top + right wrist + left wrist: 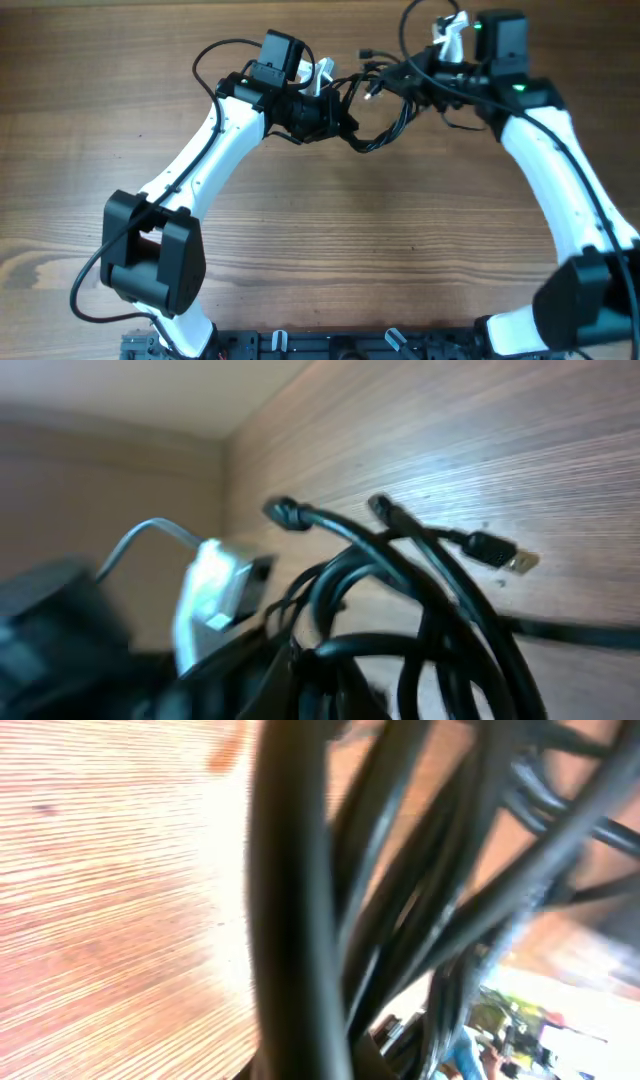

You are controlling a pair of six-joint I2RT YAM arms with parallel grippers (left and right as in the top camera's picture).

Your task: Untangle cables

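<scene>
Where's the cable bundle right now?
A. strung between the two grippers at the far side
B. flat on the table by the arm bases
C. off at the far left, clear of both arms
A: the overhead view shows the cables looping between the left gripper and the right gripper, both at the far side of the table.
</scene>
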